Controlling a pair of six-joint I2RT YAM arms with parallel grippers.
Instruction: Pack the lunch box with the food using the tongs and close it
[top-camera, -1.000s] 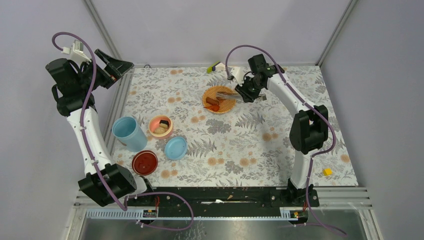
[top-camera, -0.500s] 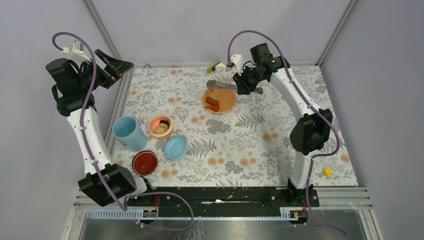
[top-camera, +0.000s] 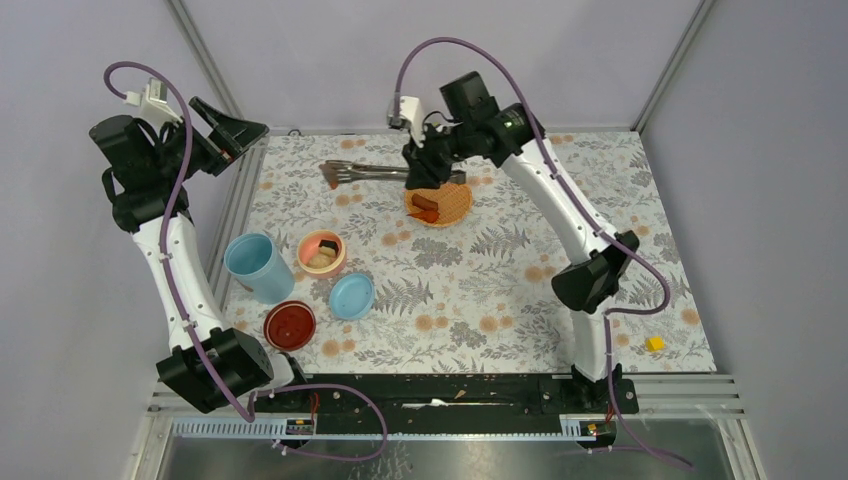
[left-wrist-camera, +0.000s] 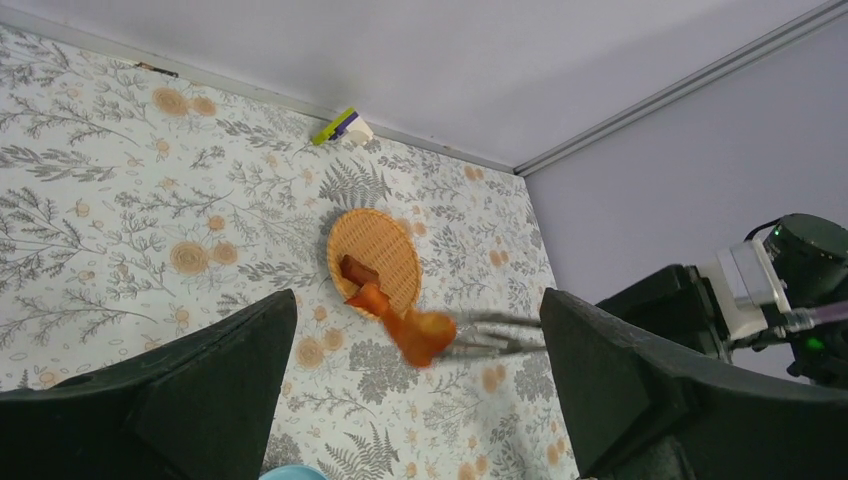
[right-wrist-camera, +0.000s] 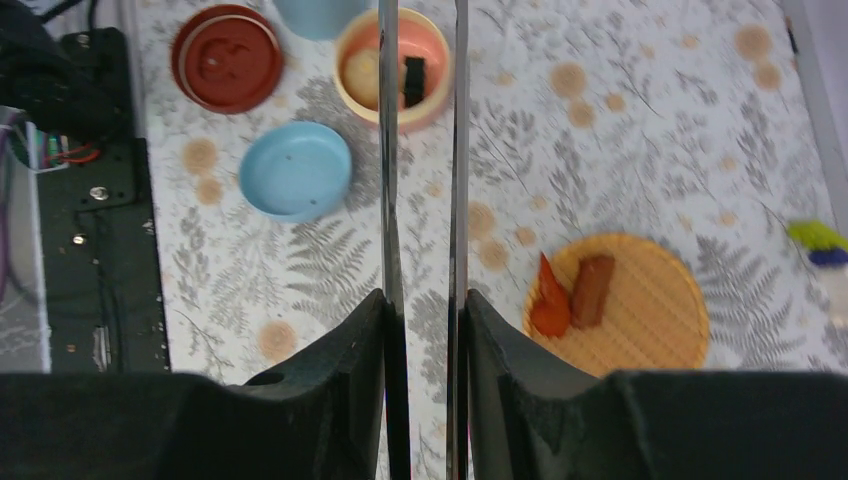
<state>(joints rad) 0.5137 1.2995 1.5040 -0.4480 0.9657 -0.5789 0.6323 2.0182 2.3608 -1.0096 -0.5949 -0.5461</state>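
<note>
Right gripper (top-camera: 425, 168) clamps the tongs (top-camera: 375, 172) near their joined end, over the far side of the table (top-camera: 520, 290). The tongs reach from it toward 9 o'clock, with an orange chunk (left-wrist-camera: 420, 336) pinched at the tips. At the gripper's 5 o'clock, just beside it, the plate (top-camera: 456, 202) holds a dark red piece (right-wrist-camera: 590, 290) and another orange piece (right-wrist-camera: 550, 302). Well apart from the tips, at their 6 o'clock, the bowl (top-camera: 322, 264) carries a sushi roll (right-wrist-camera: 413, 80) and a beige round (right-wrist-camera: 362, 72). The tub (top-camera: 252, 265) stands at the bowl's 9 o'clock and the lid (top-camera: 351, 296) lies at its 5 o'clock. Left gripper (top-camera: 230, 133) is spread wide and empty, raised at the table's 10 o'clock corner.
</note>
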